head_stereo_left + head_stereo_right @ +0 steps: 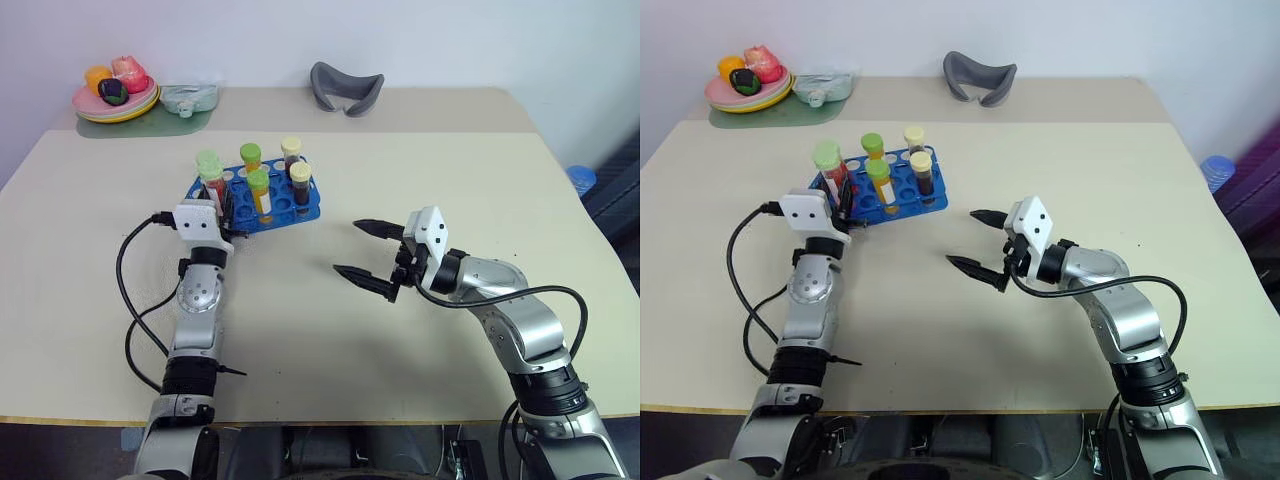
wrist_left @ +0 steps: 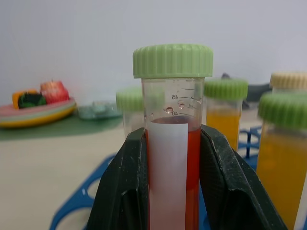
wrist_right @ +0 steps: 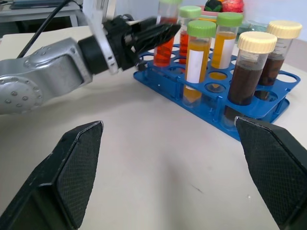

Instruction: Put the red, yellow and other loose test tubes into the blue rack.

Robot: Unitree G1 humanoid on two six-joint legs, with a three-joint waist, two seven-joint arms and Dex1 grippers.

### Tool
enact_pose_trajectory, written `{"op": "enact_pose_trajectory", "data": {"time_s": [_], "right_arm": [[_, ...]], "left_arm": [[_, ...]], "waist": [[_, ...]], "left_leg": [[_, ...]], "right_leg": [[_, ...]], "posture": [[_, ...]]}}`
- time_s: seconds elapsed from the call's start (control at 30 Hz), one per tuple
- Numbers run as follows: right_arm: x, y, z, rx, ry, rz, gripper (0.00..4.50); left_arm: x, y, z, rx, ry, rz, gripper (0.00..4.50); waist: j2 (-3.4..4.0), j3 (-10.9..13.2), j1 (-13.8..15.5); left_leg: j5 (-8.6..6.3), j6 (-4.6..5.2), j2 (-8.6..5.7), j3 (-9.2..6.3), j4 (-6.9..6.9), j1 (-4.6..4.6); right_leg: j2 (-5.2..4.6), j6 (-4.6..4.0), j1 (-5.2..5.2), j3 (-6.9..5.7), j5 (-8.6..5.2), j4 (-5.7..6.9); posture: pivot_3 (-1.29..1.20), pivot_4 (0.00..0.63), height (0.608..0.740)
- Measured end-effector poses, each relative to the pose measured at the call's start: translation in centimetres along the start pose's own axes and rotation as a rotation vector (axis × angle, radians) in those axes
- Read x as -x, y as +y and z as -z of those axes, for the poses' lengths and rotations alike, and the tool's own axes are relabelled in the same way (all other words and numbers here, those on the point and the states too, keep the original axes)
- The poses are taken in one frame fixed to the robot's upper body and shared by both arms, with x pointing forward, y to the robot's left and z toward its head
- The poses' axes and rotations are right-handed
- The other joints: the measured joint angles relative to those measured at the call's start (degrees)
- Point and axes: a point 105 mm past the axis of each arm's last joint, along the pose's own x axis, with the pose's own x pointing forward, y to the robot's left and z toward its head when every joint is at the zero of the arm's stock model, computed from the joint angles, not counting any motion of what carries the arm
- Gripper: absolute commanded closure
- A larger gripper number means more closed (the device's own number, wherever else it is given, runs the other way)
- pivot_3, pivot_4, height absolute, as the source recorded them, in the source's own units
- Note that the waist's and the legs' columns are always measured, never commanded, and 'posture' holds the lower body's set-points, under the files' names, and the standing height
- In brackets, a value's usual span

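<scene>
The blue rack stands left of the table's middle. In it are orange tubes with green caps and dark brown tubes with cream caps. My left gripper is at the rack's near left corner, shut on an upright red tube with a green cap. That tube's lower end reaches the corner holes; I cannot tell whether it is seated. Another green-capped tube stands just behind it. My right gripper hovers open and empty to the right of the rack, pointing at it.
At the back left are a plate of toy fruit and a pale green dish. A grey curved object lies at the back middle. A black cable loops beside my left arm.
</scene>
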Motion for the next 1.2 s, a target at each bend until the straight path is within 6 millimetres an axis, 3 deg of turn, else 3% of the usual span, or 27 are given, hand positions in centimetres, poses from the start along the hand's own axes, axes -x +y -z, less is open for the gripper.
{"op": "enact_pose_trajectory", "data": {"time_s": [0.17, 0.27, 0.4, 0.43, 0.67, 0.8, 0.9, 1.0, 1.2], "right_arm": [[0.0, 0.0, 0.0, 0.0, 0.0, 0.003, 0.0], [0.0, 0.0, 0.0, 0.0, 0.0, 0.003, 0.0], [0.0, 0.0, 0.0, 0.0, -0.001, 0.003, 0.0], [0.0, 0.0, 0.0, 0.001, -0.001, 0.003, 0.0], [0.1, 0.0, 0.0, 0.004, 0.005, -0.011, 0.0], [0.9, -0.2, 0.2, 0.02, 0.037, -0.019, 0.0], [2.5, -1.0, 0.3, 0.038, 0.083, -0.009, 0.0], [3.9, -1.8, 0.9, 0.034, 0.129, 0.002, 0.0], [6.4, -3.5, 2.0, 0.01, 0.194, 0.036, 0.0]], "left_arm": [[0.0, 0.0, 0.1, 0.0, 0.004, -0.001, 3.43], [0.0, 0.0, 0.1, 0.0, 0.008, -0.004, 2.27], [0.0, 0.2, 0.1, -0.007, 0.008, -0.019, 0.22], [0.0, 0.2, 0.1, -0.008, 0.008, -0.022, 0.06], [1.5, 1.4, -1.8, 0.003, -0.039, -0.019, 0.06], [4.5, 4.0, -3.1, 0.021, -0.004, 0.011, 0.06], [7.2, 6.7, -3.8, 0.011, 0.088, 0.071, 0.06], [9.5, 8.7, -3.7, -0.043, 0.217, 0.161, 0.06], [13.3, 9.7, -1.9, -0.105, 0.466, 0.348, 0.06]], "waist": [[0.0, 0.0, 0.0], [0.0, 0.0, -0.02], [0.0, 0.0, -0.02], [0.0, 0.0, -0.02], [0.01, 0.0, -0.24], [0.01, 0.0, -0.42], [0.01, 0.0, -0.32], [0.01, 0.0, -0.08], [0.02, 0.0, -0.18]], "left_leg": [[0.0, 0.0, 0.0, 0.0, 0.0, 0.0], [0.0, 0.0, 0.0, 0.0, 0.0, 0.0], [0.0, 0.0, 0.0, 0.0, 0.0, 0.0], [0.0, 0.0, 0.0, 0.0, 0.0, 0.0], [0.0, 0.0, 0.07, -0.01, -0.02, 0.0], [0.0, 0.0, 0.11, -0.02, -0.05, 0.0], [-0.01, 0.02, 0.1, -0.04, -0.05, 0.02], [-0.19, 0.32, 0.06, -0.07, -0.04, 0.08], [-0.22, 0.38, 0.07, -0.06, -0.04, 0.09]], "right_leg": [[0.0, 0.0, 0.0, 0.0, 0.0, 0.0], [0.0, 0.0, 0.0, 0.0, 0.0, 0.0], [0.0, 0.0, 0.0, 0.0, 0.0, 0.0], [0.0, 0.0, 0.0, 0.0, 0.0, 0.0], [-0.04, 0.0, -0.01, 0.01, 0.0, -0.01], [-0.06, -0.01, -0.02, 0.08, -0.01, -0.01], [-0.11, -0.01, 0.04, 0.07, -0.01, -0.05], [-0.15, -0.02, 0.17, 0.04, -0.01, -0.11], [-0.11, -0.04, 0.16, 0.03, -0.02, -0.13]], "posture": [[0.0, 0.15, 0.735], [0.0, 0.15, 0.735], [0.0, 0.15, 0.735], [0.0, 0.15, 0.735], [0.0, 0.15, 0.735], [0.0, 0.15, 0.735], [0.0, 0.15, 0.735], [0.0, 0.15, 0.735], [0.0, 0.15, 0.735]]}}
